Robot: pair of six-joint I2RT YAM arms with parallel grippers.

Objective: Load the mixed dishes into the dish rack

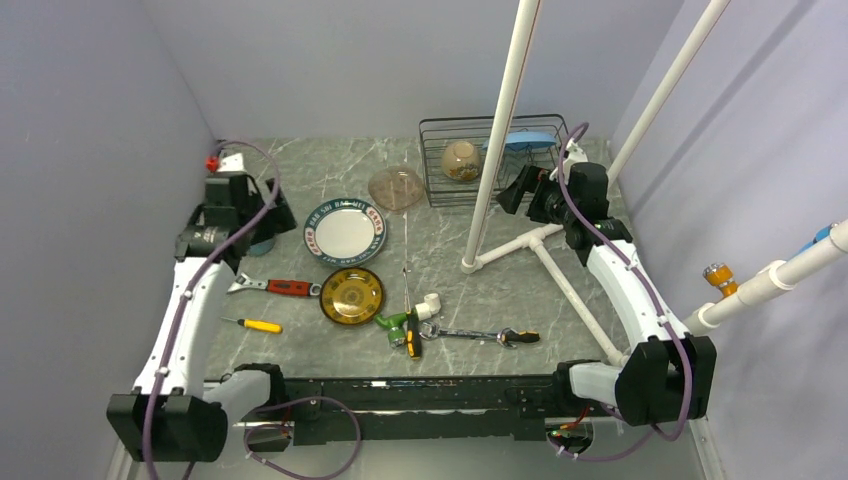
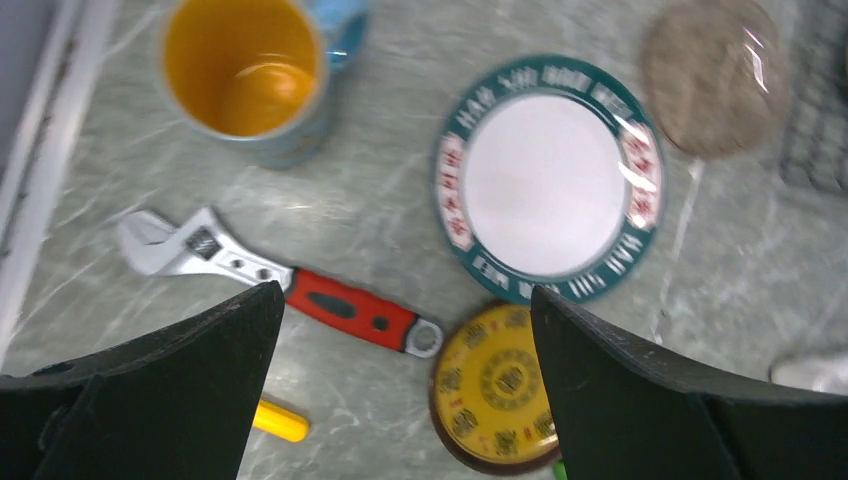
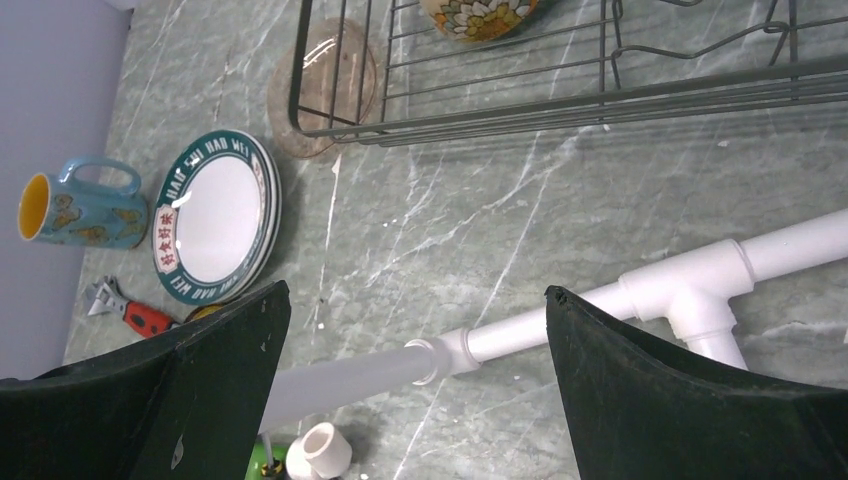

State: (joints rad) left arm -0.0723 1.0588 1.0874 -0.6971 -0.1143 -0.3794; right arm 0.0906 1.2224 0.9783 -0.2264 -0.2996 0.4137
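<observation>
White pipe frame (image 1: 483,200) stands just before dish rack (image 1: 440,193).

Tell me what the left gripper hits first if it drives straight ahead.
The left gripper would probably meet the red-handled wrench first; depth is unclear, so maybe bare table beside it.

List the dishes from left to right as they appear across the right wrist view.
teal mug → white plate with green rim → clear bowl, just outside the rack's corner → patterned bowl, inside the dish rack
</observation>
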